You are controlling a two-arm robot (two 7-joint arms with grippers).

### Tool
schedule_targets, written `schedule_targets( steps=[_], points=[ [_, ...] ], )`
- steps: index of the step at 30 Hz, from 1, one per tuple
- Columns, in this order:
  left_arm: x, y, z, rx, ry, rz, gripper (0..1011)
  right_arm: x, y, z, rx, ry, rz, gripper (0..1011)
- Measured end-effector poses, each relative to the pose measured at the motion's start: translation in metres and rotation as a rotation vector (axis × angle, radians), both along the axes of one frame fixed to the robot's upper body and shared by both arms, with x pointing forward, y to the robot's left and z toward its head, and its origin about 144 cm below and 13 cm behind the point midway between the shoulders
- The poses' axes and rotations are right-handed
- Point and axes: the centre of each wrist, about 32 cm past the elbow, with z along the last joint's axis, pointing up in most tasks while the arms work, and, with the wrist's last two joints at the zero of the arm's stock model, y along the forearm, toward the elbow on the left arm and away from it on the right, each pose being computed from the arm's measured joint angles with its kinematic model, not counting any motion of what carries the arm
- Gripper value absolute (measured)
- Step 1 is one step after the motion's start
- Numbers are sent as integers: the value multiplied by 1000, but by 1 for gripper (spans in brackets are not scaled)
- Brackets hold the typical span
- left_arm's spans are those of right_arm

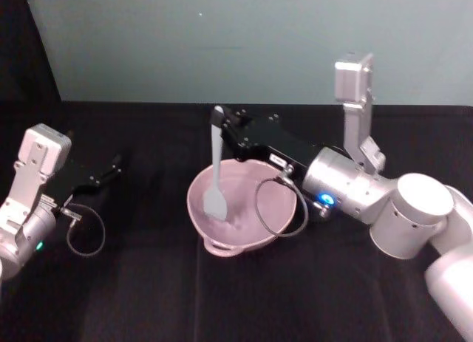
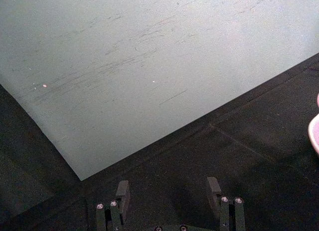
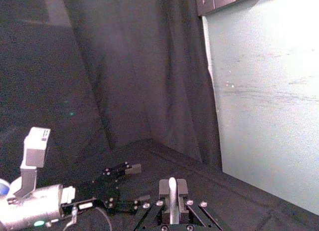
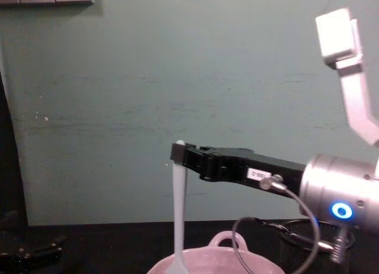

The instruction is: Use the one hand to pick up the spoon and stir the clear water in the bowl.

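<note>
My right gripper [image 1: 222, 120] reaches over the pale-pink bowl [image 1: 275, 209] and is shut on the top of the white spoon [image 1: 216, 183]. The spoon hangs nearly upright, its head down inside the bowl near the left wall. In the chest view the right gripper [image 4: 180, 154] pinches the spoon [image 4: 178, 215] above the bowl's rim [image 4: 225, 259]. The handle tip [image 3: 172, 187] shows between the fingers in the right wrist view. The clear water is too faint to make out. My left gripper [image 1: 112, 167] rests open, parked at the far left.
A black cloth covers the table, and a pale green wall stands behind it. A black mesh cup [image 4: 299, 235] sits behind the right wrist. A grey cable loop [image 1: 284, 209] hangs from the right wrist over the bowl's right rim. The bowl's edge [image 2: 315, 133] shows in the left wrist view.
</note>
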Motion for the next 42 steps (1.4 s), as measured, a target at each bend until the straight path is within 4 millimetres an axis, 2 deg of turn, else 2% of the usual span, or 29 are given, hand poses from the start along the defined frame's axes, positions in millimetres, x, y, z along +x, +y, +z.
schedule_targets(
  steps=[9,20,23,31,39,42],
  points=[
    [0,0,0,0,0,0,1011,24,8,3,1,-7,-27,95],
    [0,0,0,0,0,0,1011,36,-17,3,-1,-7,-122,96],
    [0,0,0,0,0,0,1011,33,-30,2,-5,-9,-150,96],
    [0,0,0,0,0,0,1011,14,-47,1,-16,-18,-165,96],
    [0,0,0,0,0,0,1011,-10,-46,-1,-9,-13,-130,96],
    [0,0,0,0,0,0,1011,-13,-43,-2,-6,-12,-121,96]
  ],
)
